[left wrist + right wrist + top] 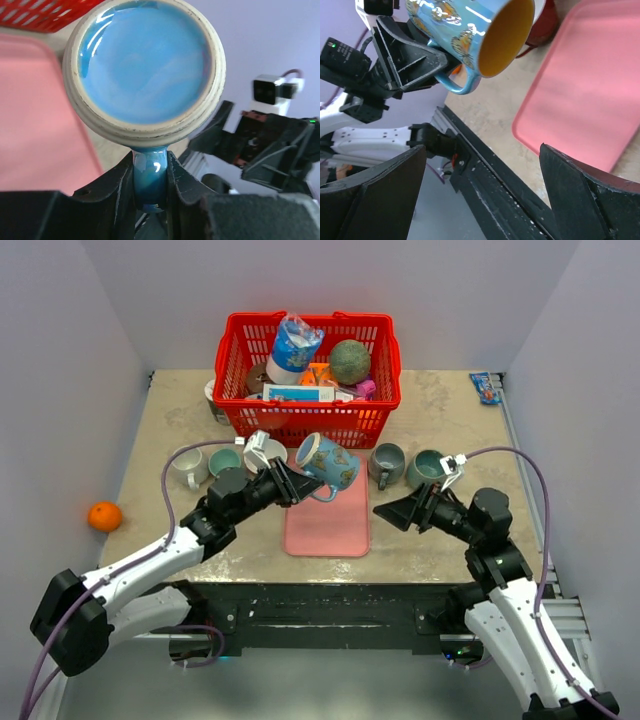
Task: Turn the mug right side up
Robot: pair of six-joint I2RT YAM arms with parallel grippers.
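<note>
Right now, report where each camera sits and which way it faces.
Top external: above and behind the bases, looking down on the table; both arms show, left gripper holding the mug, right gripper open.
Left wrist: on the left arm, looking along its fingers, which clamp the handle, at the mug's base.
Right wrist: on the right arm, facing the left arm across the pink mat; its open fingers frame the bottom.
Shared: both wrist views show the mug and the opposite arm.
</note>
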